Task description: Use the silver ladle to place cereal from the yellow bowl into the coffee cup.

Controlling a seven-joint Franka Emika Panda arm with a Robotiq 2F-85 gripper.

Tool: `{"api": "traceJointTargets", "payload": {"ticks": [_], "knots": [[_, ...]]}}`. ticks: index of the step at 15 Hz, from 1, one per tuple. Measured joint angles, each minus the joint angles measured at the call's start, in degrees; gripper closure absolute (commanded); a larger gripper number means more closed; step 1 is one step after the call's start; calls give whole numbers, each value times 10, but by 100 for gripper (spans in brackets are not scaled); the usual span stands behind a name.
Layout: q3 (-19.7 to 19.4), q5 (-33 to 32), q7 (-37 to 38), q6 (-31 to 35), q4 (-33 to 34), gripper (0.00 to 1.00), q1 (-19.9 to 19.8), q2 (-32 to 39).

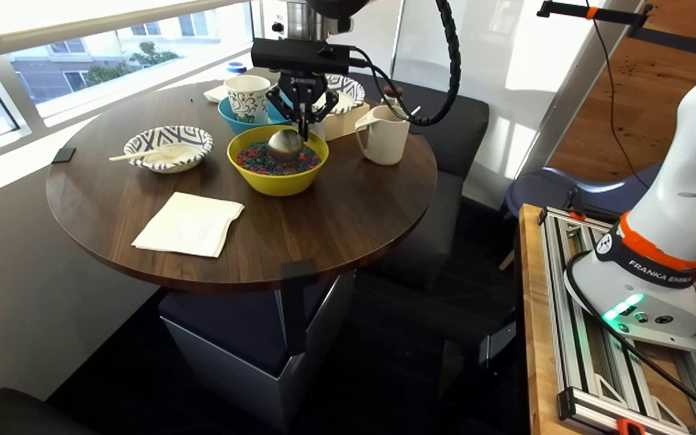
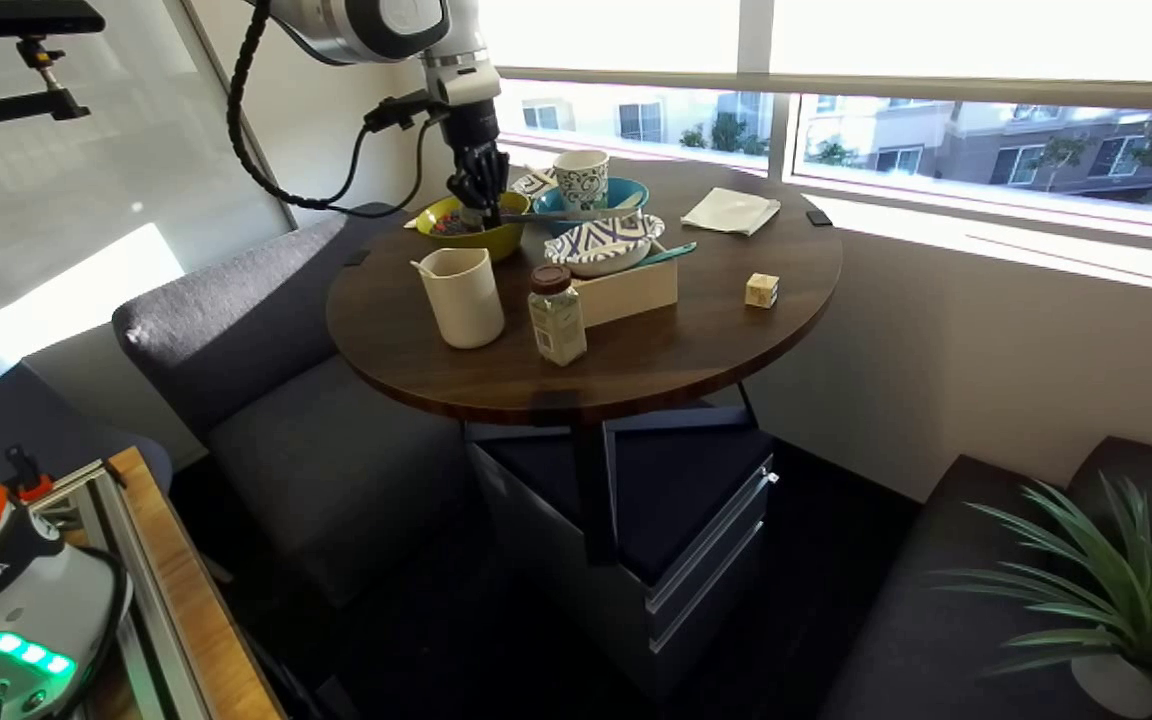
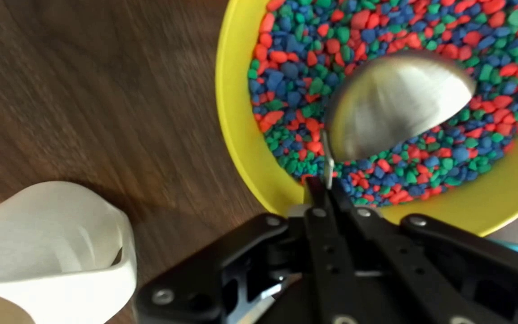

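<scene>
Over the table (image 1: pixel 348 208), the silver ladle (image 3: pixel 396 105) is pinched in the gripper (image 3: pixel 328 186).

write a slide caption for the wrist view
The gripper holds the silver ladle over red, green and blue pieces in the yellow bowl; a white pitcher stands apart.

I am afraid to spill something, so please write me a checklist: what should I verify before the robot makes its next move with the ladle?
1. Grip: ok; the gripper is shut on the silver ladle.
2. Supply: ok; the yellow bowl holds a wide layer of cereal, red, green and blue pieces.
3. Ladle level: not ok; it looks tilted in the wrist view.
4. Load: cannot tell; no pieces show on the ladle's visible side.
5. Receiver: ok; the patterned cup stands upright in the blue bowl.
6. Room inside that cup: cannot tell; its bottom is hidden.
</scene>
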Motion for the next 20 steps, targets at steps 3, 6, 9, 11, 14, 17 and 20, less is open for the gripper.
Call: {"api": "traceJointTargets", "payload": {"ticks": [3, 6, 9, 11, 14, 17, 20], "knots": [[0, -4, 0, 0, 1, 57, 0, 0], [0, -9, 1, 0, 4, 35, 3, -2], [1, -25, 2, 0, 6, 10, 9, -15], [2, -37, 3, 0, 5, 0, 12, -28], [6, -53, -5, 0, 0, 0, 14, -55], [13, -58, -87, -37, -16, 0, 11, -90], [15, -56, -197, -78, -41, 0, 0, -138]]}}
